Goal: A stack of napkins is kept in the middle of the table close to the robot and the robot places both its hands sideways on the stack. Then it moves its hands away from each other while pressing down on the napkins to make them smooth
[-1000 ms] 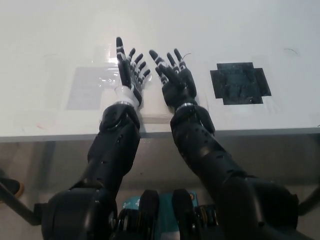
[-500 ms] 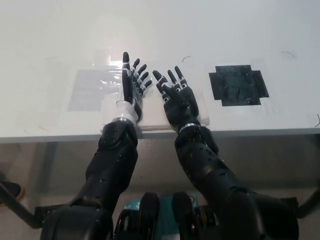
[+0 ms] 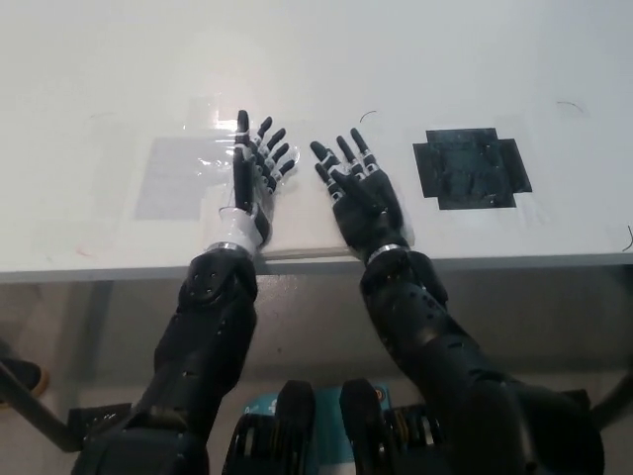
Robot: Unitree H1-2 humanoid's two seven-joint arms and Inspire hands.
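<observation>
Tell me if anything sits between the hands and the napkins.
Nothing visible does. The left hand and right hand both lie with fingers spread directly on the napkins, near the table edge, a bare strip of napkin between them.

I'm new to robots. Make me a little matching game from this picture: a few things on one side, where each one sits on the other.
Things:
1. left hand
2. right hand
3. napkins
4. black patch

Places:
A. far right on the table, apart from the hands
B. flat under both hands, at the table's near edge
C. on the left part of the stack
D. on the right part of the stack

Pairs: 1-C, 2-D, 3-B, 4-A
</observation>
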